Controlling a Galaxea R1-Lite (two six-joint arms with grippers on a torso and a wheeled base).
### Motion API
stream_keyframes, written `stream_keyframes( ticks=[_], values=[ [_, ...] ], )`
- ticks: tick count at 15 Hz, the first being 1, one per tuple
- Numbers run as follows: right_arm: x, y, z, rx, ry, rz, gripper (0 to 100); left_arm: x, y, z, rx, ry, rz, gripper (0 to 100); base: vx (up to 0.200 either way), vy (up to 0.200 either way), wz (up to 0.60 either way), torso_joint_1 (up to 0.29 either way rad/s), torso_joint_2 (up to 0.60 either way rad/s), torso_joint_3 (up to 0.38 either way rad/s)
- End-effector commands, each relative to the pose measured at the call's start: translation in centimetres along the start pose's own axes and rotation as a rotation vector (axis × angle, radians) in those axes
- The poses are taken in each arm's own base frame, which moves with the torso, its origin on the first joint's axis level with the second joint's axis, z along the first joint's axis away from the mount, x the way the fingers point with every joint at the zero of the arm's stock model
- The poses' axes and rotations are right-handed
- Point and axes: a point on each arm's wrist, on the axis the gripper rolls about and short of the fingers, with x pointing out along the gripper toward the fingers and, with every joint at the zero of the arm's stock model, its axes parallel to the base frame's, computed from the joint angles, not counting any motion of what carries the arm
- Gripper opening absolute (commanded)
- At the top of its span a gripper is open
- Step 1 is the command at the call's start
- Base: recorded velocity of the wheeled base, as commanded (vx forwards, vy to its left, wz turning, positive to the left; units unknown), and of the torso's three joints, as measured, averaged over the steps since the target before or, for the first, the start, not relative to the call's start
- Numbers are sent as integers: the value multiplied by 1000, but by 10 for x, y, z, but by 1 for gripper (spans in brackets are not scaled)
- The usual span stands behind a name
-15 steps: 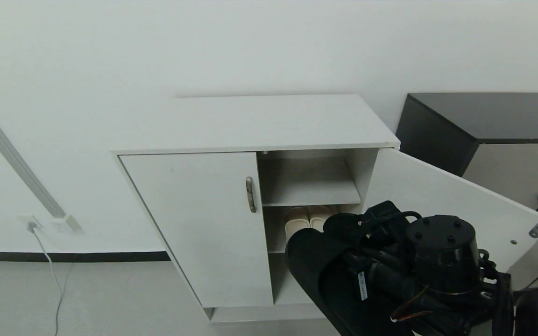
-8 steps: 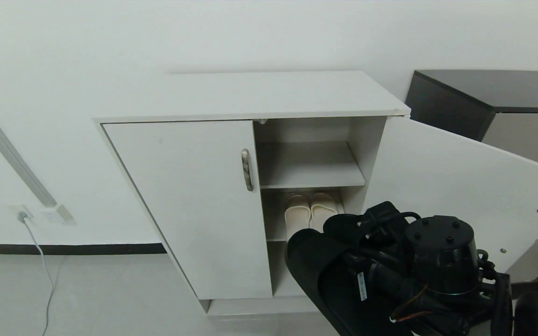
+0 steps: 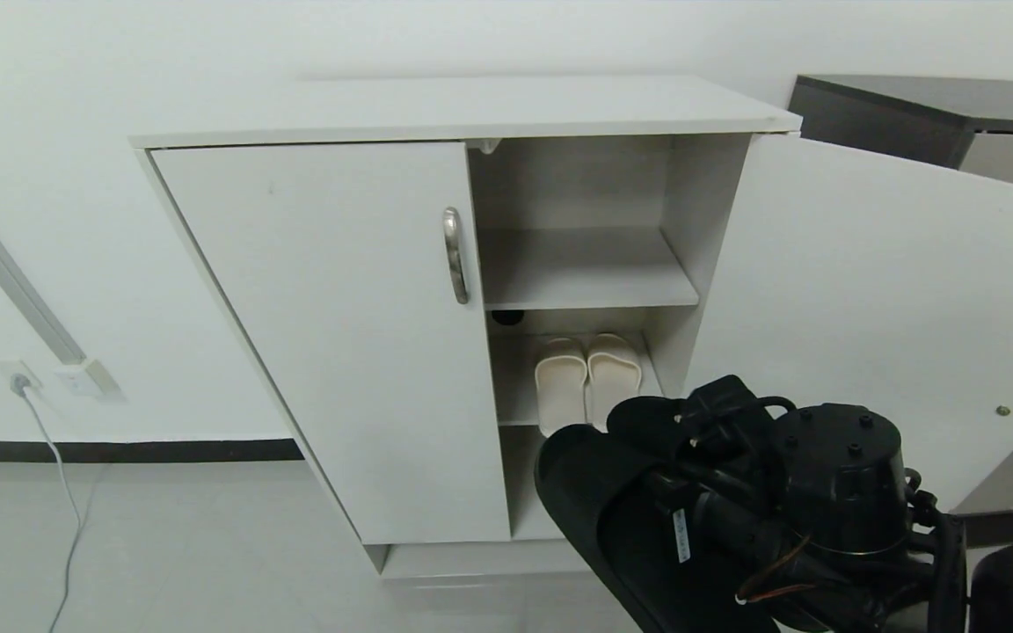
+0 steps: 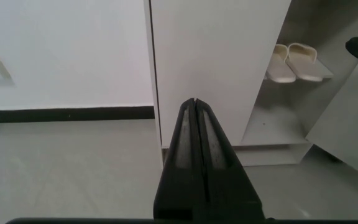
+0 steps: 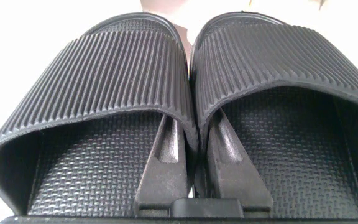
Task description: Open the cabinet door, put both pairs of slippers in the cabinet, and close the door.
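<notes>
At the open right half of the white cabinet point(image 3: 471, 105), its right door point(image 3: 876, 299) is swung wide and the left door, with its metal handle point(image 3: 454, 255), is shut. White slippers point(image 3: 587, 374) lie side by side on the middle shelf, lengthwise front to back. Black slippers point(image 3: 612, 492) hang in the air just outside the opening, toes nearly meeting the white pair in the head view, their long axis aimed toward the cabinet. The right gripper point(image 5: 192, 143) has one finger inside each, pinching the adjoining walls together. The left gripper point(image 4: 195, 106) is off to the left, fingers pressed together on nothing. A small white sticker point(image 3: 681, 536) on the right arm is too small to read.
</notes>
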Motion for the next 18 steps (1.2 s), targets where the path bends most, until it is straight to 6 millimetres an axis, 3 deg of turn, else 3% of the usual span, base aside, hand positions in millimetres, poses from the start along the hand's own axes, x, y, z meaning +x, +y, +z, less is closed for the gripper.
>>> stream_keyframes(
  ticks=[1,5,13,15,18],
  values=[
    [-1,0,1,1,-4,2,0,0,0,0,0,1,0,0,0,0,0,-41,432,393],
    [1,1,-2,-3,6,3,0,0,0,0,-3,1,0,0,0,0,0,-1,265,259],
    [1,2,-2,-2,1,7,0,0,0,0,-4,1,2,0,0,0,0,0,8,6],
    [9,8,-2,2,-24,9,0,0,0,0,-4,1,2,0,0,0,0,0,0,0],
    [49,45,3,31,-93,-175,0,0,0,0,-3,1,2,0,0,0,0,0,0,0]
  ],
)
